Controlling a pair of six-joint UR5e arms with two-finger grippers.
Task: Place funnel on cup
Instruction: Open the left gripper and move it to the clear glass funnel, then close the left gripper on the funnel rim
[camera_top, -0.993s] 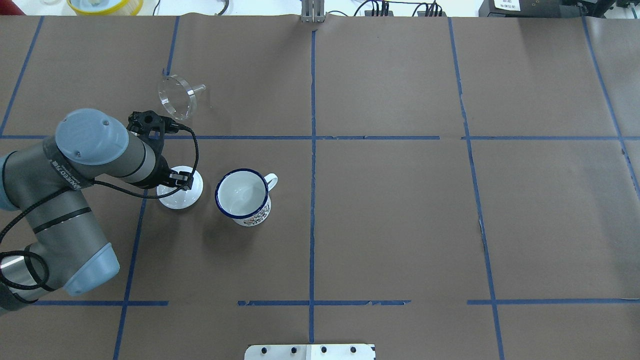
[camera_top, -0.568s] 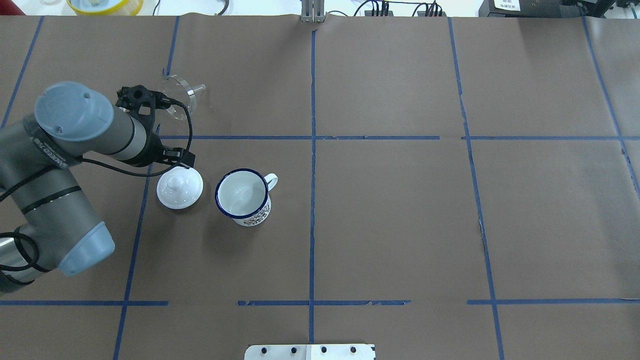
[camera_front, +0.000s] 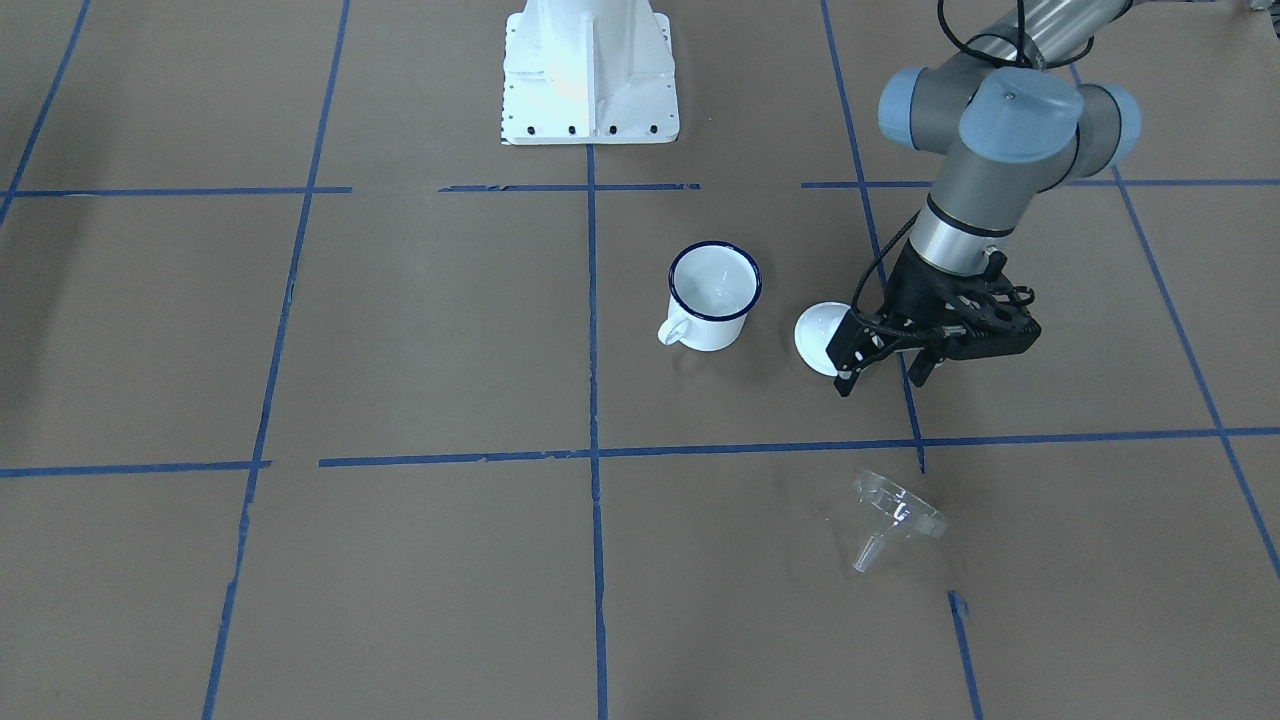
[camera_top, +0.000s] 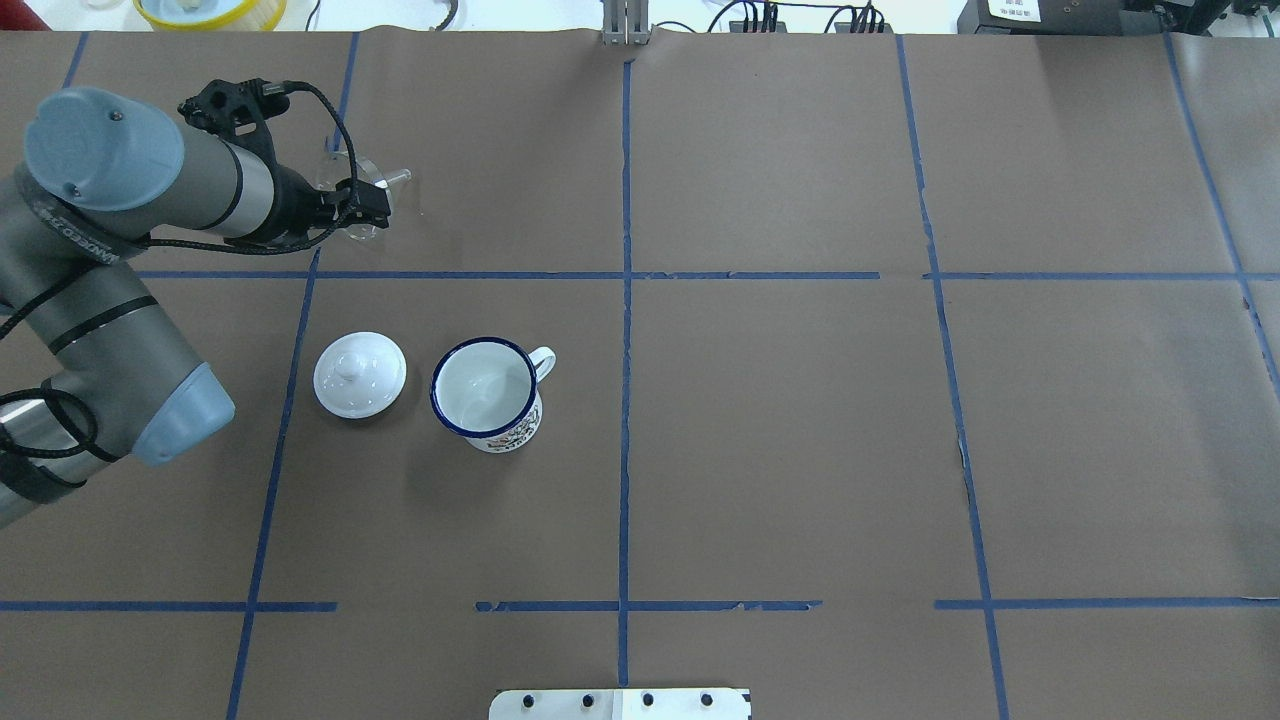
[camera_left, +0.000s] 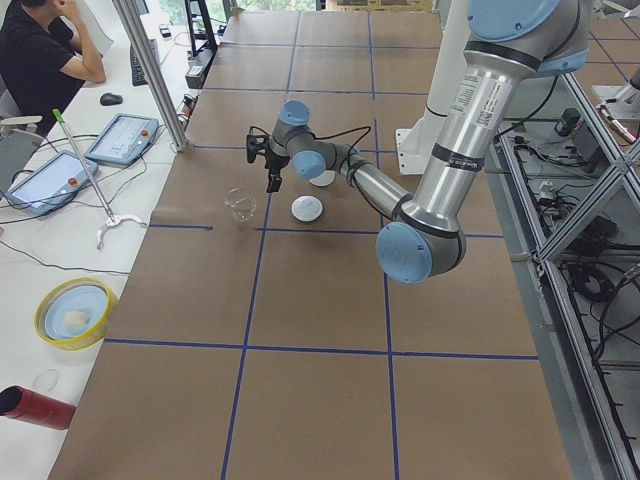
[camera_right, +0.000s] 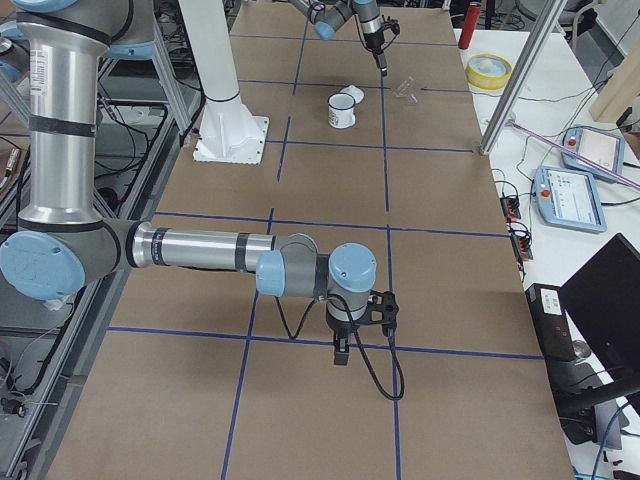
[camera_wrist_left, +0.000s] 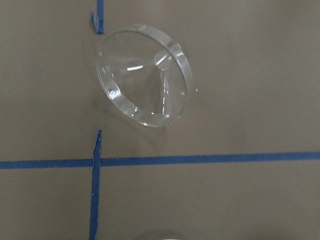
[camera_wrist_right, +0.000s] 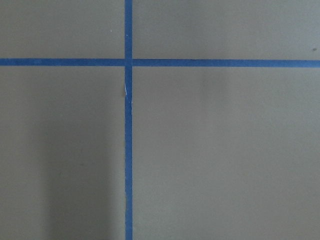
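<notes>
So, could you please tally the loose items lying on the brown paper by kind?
funnel: 1
cup: 1
lid: 1
Total: 3

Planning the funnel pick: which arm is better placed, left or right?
Left. The left gripper hangs open near the funnel, which lies tipped in the left wrist view. The right gripper sits far away from funnel and cup.

No legible text, arm lettering (camera_top: 68, 238) blurred
</notes>
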